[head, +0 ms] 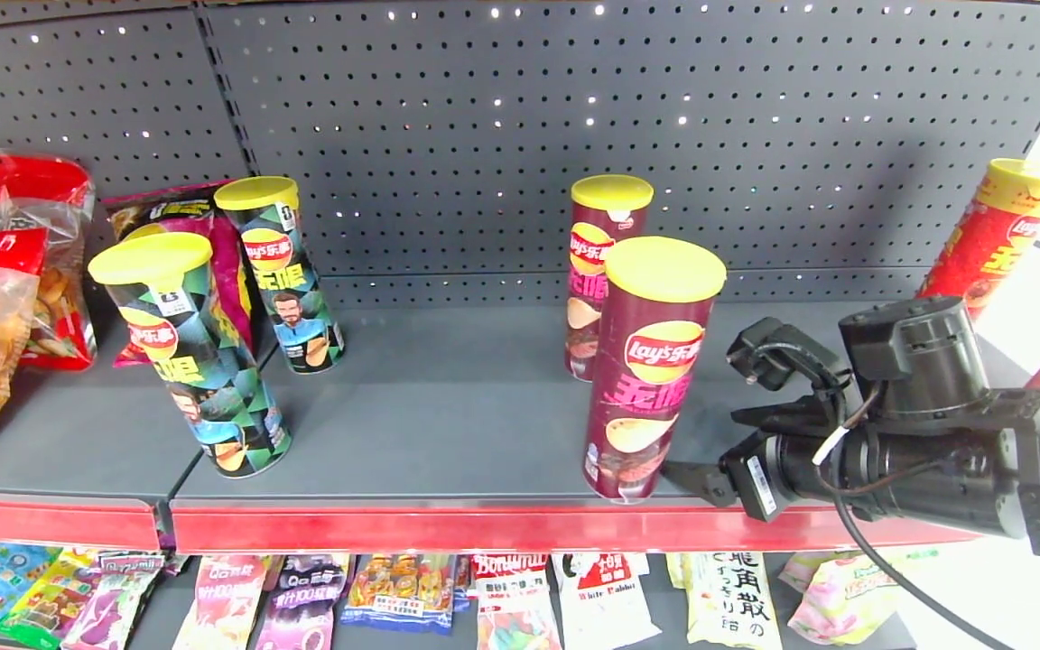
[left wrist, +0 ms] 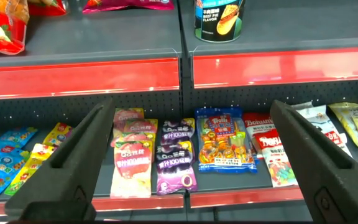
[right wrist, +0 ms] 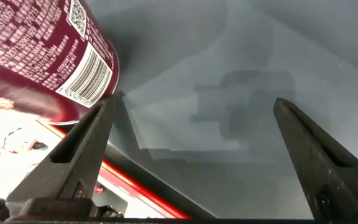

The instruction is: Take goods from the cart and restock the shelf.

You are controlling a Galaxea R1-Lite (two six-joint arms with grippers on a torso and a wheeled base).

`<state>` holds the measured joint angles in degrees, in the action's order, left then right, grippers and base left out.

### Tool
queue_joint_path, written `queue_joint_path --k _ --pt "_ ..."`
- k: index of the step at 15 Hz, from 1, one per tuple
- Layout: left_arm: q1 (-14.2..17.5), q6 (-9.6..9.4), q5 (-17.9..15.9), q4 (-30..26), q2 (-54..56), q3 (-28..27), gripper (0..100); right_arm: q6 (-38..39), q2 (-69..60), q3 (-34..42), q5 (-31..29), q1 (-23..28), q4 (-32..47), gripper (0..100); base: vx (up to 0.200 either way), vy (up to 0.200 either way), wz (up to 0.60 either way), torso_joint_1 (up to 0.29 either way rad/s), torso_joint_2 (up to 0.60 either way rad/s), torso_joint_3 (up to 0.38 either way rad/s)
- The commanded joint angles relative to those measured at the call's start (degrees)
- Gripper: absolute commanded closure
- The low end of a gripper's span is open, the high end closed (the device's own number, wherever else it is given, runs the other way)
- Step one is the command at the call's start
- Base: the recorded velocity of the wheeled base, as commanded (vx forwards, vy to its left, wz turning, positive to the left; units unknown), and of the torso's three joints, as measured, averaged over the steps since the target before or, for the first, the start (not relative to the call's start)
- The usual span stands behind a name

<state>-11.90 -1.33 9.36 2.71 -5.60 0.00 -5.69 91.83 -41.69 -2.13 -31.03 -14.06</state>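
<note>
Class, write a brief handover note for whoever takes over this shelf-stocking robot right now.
Left gripper: open, empty, facing colourful sweet packets.
Right gripper: open, empty, beside the base of the front maroon crisp can with yellow lid.
That can stands upright at the grey shelf's front edge, with a matching can behind it.
Done: this can looks placed.
Left: probably fetch more from the cart.

Right arm (head: 935, 469) enters from the right and slants down just behind the red front edge of the upper shelf (head: 448, 424). Right gripper (head: 710, 442) points left behind that edge, jaws spread wide. Left gripper (left wrist: 191, 106) is held lower, facing the shelf fronts, with its fingers (left wrist: 73, 162) likewise set wide apart.
</note>
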Motion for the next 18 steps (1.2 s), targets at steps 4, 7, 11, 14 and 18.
queue_joint_path --k 4,7,11,14,18 --pt "0.03 0.01 0.04 0.02 -0.12 0.00 0 -0.11 0.72 -0.67 0.02 -0.35 -0.01 0 0.000 0.000 0.00 0.000 0.00 0.000" --pt "0.03 0.01 0.04 0.02 -0.12 0.00 0 -0.02 0.72 -0.58 -0.06 0.00 -0.01 0 0.000 0.000 0.00 0.000 0.00 0.000" --pt "0.03 0.01 0.04 0.02 -0.12 0.00 0 -0.02 1.16 -0.85 -0.85 0.35 -0.01 0 0.000 0.000 0.00 0.000 0.00 0.000" --pt "0.03 0.01 0.04 0.11 -0.12 0.00 0 -0.02 1.77 -2.25 -1.21 0.26 -0.01 0 0.000 0.000 0.00 0.000 0.00 0.000" --pt "-0.06 0.01 0.04 0.11 -0.12 0.00 0 -0.02 1.86 -2.61 -1.29 -0.26 -0.01 0 0.000 0.000 0.00 0.000 0.00 0.000"
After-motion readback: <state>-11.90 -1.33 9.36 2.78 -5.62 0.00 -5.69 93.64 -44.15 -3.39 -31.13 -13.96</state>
